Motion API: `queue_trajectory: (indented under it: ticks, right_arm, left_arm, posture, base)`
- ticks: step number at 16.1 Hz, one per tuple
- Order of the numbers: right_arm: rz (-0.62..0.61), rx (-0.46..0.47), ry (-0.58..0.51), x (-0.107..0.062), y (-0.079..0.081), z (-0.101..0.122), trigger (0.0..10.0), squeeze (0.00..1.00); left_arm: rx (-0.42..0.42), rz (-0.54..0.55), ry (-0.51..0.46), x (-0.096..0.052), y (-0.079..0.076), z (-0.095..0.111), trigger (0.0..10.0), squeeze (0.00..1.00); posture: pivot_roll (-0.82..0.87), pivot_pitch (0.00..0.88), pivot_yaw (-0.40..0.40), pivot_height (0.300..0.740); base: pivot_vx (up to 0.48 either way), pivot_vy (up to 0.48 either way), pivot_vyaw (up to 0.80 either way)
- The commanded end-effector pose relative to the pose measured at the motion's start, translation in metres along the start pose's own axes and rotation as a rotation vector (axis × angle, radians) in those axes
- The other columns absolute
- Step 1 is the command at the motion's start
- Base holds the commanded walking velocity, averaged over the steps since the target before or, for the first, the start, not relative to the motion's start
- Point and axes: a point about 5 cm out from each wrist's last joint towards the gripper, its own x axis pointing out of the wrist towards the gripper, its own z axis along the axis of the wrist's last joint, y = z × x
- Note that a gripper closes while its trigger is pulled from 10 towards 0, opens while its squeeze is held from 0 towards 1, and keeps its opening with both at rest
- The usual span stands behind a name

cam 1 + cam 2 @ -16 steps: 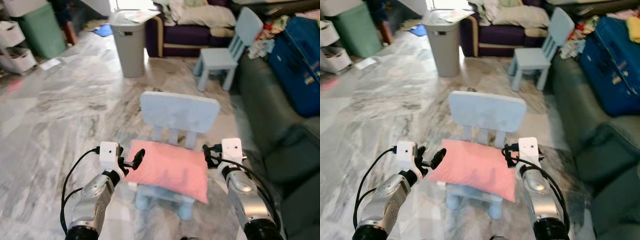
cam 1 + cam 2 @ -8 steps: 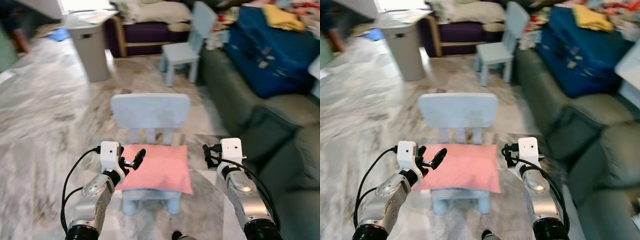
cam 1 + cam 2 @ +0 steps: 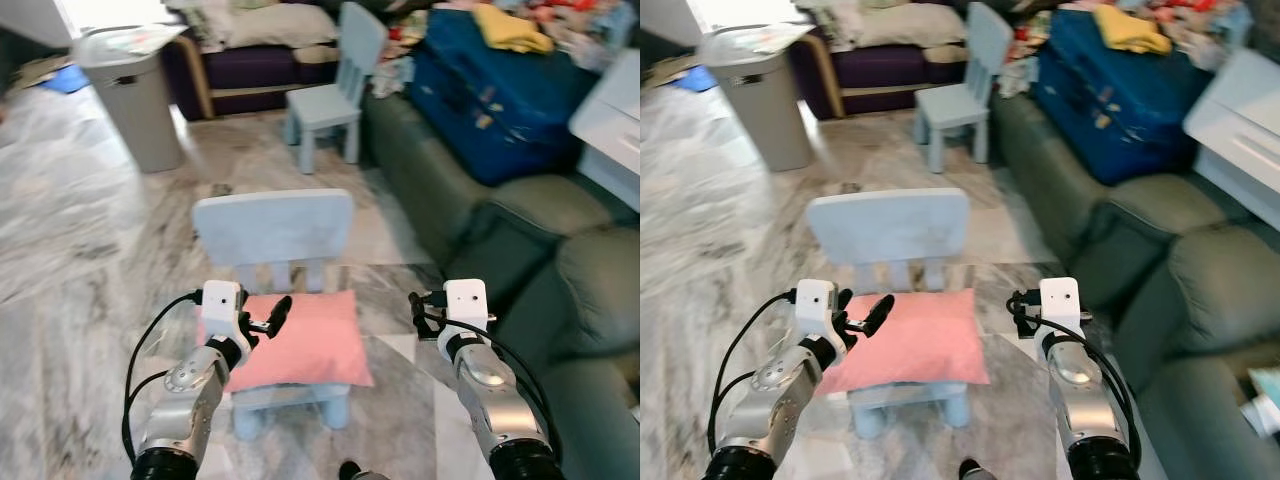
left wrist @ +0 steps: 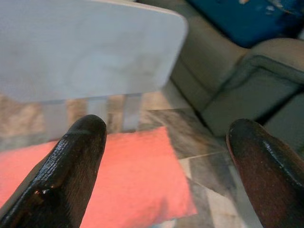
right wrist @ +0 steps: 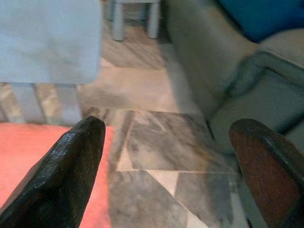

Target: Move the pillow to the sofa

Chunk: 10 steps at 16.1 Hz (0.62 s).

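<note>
A pink pillow (image 3: 302, 342) lies flat on the seat of a small light-blue chair (image 3: 272, 228) right in front of me. My left gripper (image 3: 265, 318) hovers over the pillow's left edge, open and holding nothing. My right gripper (image 3: 418, 314) floats just right of the pillow over the floor, also open and holding nothing. The dark green sofa (image 3: 560, 300) runs along the right side. In the left wrist view, the pillow (image 4: 133, 180) sits below the spread fingers (image 4: 71, 166). The right wrist view catches the pillow's edge (image 5: 28, 152) and the sofa (image 5: 247, 95).
A blue suitcase (image 3: 500, 90) with yellow cloth on it rests on the sofa's far end. A second blue chair (image 3: 325, 95), a grey bin (image 3: 130, 95) and a purple sofa (image 3: 250, 70) stand farther back. Marble floor (image 3: 70, 250) stretches to the left.
The camera has swung to the right, so the chair and the pillow now sit further left and more of the green sofa shows. Both grippers keep the same open pose.
</note>
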Motion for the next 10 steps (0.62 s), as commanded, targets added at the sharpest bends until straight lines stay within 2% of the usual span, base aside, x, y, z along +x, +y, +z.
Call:
queue_trajectory:
  ticks: [1, 6, 10]
  right_arm:
    - [0.01, 0.008, 0.0, 0.001, 0.003, 0.0, 10.0, 0.0]
    - [0.015, 0.013, -0.003, 0.0, 0.004, 0.0, 10.0, 0.0]
    - [0.025, 0.016, -0.002, -0.003, 0.005, -0.004, 10.0, 0.0]
  left_arm:
    - [0.013, 0.015, 0.011, -0.002, 0.003, -0.003, 10.0, 0.0]
    - [0.025, 0.015, 0.023, -0.005, 0.003, -0.007, 10.0, 0.0]
    - [0.061, 0.079, 0.061, -0.02, 0.018, -0.023, 10.0, 0.0]
  posture:
    - [-0.01, 0.096, 0.033, 0.74]
    - [0.0, 0.098, 0.033, 0.74]
    - [0.01, 0.099, 0.032, 0.74]
  base:
    - [0.0, 0.0, 0.0]
    - [0.0, 0.0, 0.0]
    - [0.0, 0.0, 0.0]
